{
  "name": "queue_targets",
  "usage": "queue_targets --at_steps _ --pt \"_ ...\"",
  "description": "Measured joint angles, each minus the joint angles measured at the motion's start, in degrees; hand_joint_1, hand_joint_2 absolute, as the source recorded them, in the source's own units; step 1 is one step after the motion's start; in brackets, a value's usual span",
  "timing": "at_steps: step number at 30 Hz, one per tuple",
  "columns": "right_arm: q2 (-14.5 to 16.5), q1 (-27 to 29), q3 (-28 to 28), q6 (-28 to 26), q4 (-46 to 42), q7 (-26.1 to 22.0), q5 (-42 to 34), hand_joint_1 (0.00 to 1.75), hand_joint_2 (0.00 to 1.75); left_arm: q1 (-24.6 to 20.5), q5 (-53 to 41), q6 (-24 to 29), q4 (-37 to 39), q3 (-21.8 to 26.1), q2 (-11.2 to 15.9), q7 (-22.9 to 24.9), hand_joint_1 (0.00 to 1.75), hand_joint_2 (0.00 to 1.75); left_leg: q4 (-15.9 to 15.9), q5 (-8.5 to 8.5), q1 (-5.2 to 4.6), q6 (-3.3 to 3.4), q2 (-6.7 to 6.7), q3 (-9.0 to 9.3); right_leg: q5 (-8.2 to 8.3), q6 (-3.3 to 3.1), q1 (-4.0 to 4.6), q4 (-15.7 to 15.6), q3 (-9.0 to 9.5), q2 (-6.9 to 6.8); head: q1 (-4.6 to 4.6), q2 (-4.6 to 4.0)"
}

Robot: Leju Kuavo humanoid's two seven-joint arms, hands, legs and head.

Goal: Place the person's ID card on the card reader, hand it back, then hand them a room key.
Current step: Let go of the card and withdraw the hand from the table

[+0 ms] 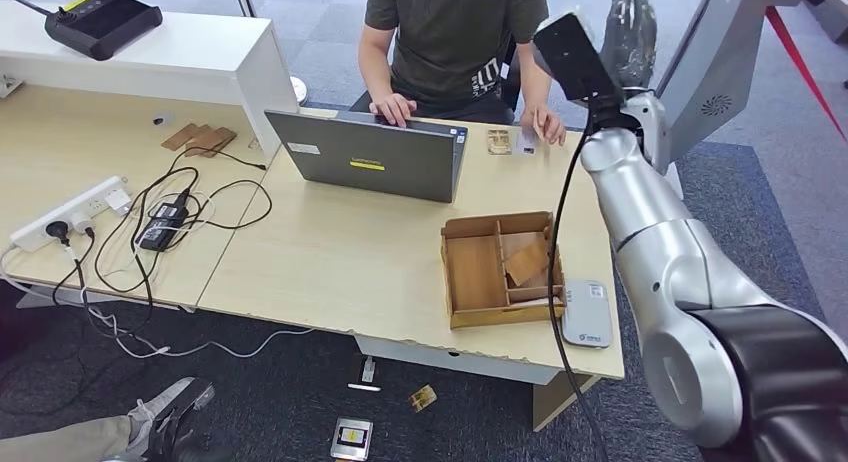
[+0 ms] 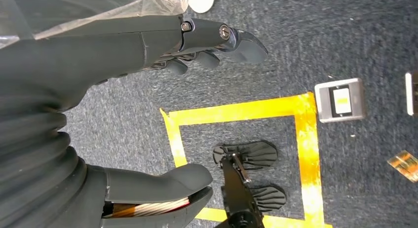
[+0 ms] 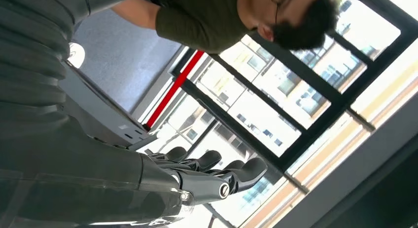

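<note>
Right hand (image 1: 568,54) rises over the far edge of the tabletop (image 1: 330,262), near a seated person (image 1: 450,37) whose hand (image 1: 545,124) rests beside a small card (image 1: 524,142). A grey card reader (image 1: 587,314) lies just beside a wooden compartment tray (image 1: 500,269) holding flat wooden pieces; a laptop (image 1: 370,157) stands open before the person. Left wrist view: the left hand (image 2: 148,114) hangs over carpet (image 2: 320,40) marked with yellow tape (image 2: 236,112), fingers (image 2: 222,40) apart, holding nothing. Right wrist view: the right hand (image 3: 197,173) shows fingers (image 3: 241,171) extended and empty against windows (image 3: 276,104).
</note>
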Motion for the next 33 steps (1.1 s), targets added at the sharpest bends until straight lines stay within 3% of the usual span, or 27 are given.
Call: queue_targets --at_steps 7,13,20,27,33 --pt "-8.97 5.51 -9.76 9.59 -8.06 -1.54 -11.52 0.0 1.75 3.6 2.05 0.19 0.0 0.45 1.57 -1.84 0.0 1.75 0.11 -0.02 -0.01 0.04 -0.03 -0.02 0.08 0.13 -0.01 -0.06 0.07 -0.02 0.01 0.0" --pt "-16.09 12.09 -16.45 10.43 -15.0 1.15 -16.83 0.0 1.75 5.5 3.24 0.56 0.0 1.09 2.58 -2.75 0.0 1.75 0.15 -0.05 0.01 0.09 -0.03 0.04 0.1 0.15 -0.02 -0.1 0.1 -0.01 0.0 0.0" --pt "-24.78 25.67 -26.03 14.08 -21.94 5.68 -24.26 0.0 1.75 8.02 4.44 0.66 0.0 1.95 3.46 -3.91 0.0 1.75 0.14 -0.17 0.07 0.2 -0.1 0.01 0.02 0.2 0.04 -0.16 0.17 -0.05 -0.01 0.0" --pt "-31.19 38.3 -36.1 15.85 -19.35 5.38 -25.59 0.0 1.75 9.6 5.14 1.15 0.0 2.84 3.9 -4.73 0.0 1.75 0.14 -0.29 0.03 0.3 0.02 -0.05 -0.04 0.25 0.0 -0.18 0.08 0.03 -0.04 0.01" --pt "-33.8 47.28 -42.51 16.04 -11.33 8.29 -24.37 0.0 1.75 10.88 5.46 1.21 0.0 3.62 3.9 -4.89 0.0 1.75 0.14 -0.32 0.05 0.32 0.01 -0.06 -0.08 0.27 0.03 -0.19 0.11 0.01 -0.03 0.0"
